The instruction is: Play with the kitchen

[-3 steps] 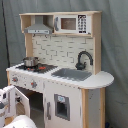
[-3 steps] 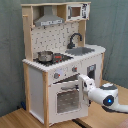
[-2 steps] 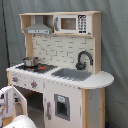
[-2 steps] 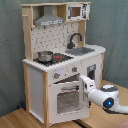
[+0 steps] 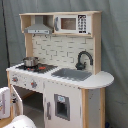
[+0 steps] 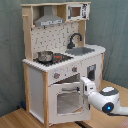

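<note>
End effector: the tip of the white arm (image 6: 102, 99) reaches the oven door in the second exterior view, and it appears to have hold of the door, but I cannot tell how far open its fingers are.
Arm: in the second exterior view it comes in from the lower right, with a rounded white joint showing a small blue light; in the first exterior view only white parts show at the lower left edge.
Oven door (image 6: 67, 100): white, with a window, on the kitchen's front below the knobs; it stands wide open, and the arm meets it.
Kitchen (image 5: 70, 97): a tall white and light-wood toy kitchen, upright and filling the middle of both exterior views.
Knobs (image 6: 56, 75): on the front panel just above the oven door.
Pot (image 6: 45, 56): metal, on the stovetop (image 5: 37, 67), above the oven.
Sink (image 5: 71, 74): grey, set in the countertop beside the stovetop.
Faucet (image 5: 83, 59): black and curved, behind the sink.
Range hood (image 5: 38, 28): above the stovetop.
Microwave (image 5: 72, 23): on the top shelf beside the range hood.
Floor (image 6: 15, 118): wooden, under the kitchen.
Backdrop (image 5: 114, 45): a grey curtain behind the kitchen.
</note>
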You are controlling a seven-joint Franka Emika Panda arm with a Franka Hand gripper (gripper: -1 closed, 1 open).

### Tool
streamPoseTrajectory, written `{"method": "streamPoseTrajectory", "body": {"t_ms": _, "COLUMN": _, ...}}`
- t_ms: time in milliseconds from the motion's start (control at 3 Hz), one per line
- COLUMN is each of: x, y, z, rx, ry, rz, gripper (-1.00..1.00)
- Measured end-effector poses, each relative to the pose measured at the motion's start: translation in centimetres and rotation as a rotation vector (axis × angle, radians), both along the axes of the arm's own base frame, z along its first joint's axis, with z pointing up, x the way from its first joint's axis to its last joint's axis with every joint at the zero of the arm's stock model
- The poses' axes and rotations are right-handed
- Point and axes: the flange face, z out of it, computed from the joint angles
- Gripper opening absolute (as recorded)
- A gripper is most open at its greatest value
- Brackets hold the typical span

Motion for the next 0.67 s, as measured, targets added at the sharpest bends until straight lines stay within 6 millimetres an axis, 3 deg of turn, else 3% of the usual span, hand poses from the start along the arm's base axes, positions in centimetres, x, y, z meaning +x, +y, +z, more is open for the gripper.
{"method": "streamPoseTrajectory", "body": {"t_ms": 667, "x": -1.4, "y": 1.8, "z": -0.5, "rx": 0.003, "ry": -0.049, "rz": -0.06, "gripper": -1.0}}
